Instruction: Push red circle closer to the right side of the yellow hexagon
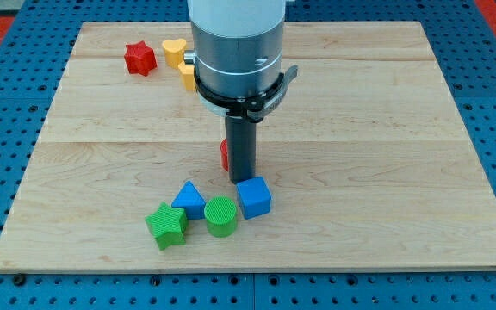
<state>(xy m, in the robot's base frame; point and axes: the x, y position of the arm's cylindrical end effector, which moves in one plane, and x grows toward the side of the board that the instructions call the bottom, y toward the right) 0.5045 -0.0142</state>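
Note:
My tip (242,179) rests on the board near the middle, just above the blue cube (254,197). The red circle (224,155) is mostly hidden behind the rod; only a red sliver shows at the rod's left edge. The yellow hexagon (186,76) sits at the view's upper left, partly covered by the arm's body. It lies well above and left of the red circle.
A red star (140,58) and a yellow heart (174,52) sit at the upper left by the hexagon. A blue triangle (189,199), a green circle (220,216) and a green star (168,225) cluster below the tip. The wooden board (386,138) lies on a blue pegboard.

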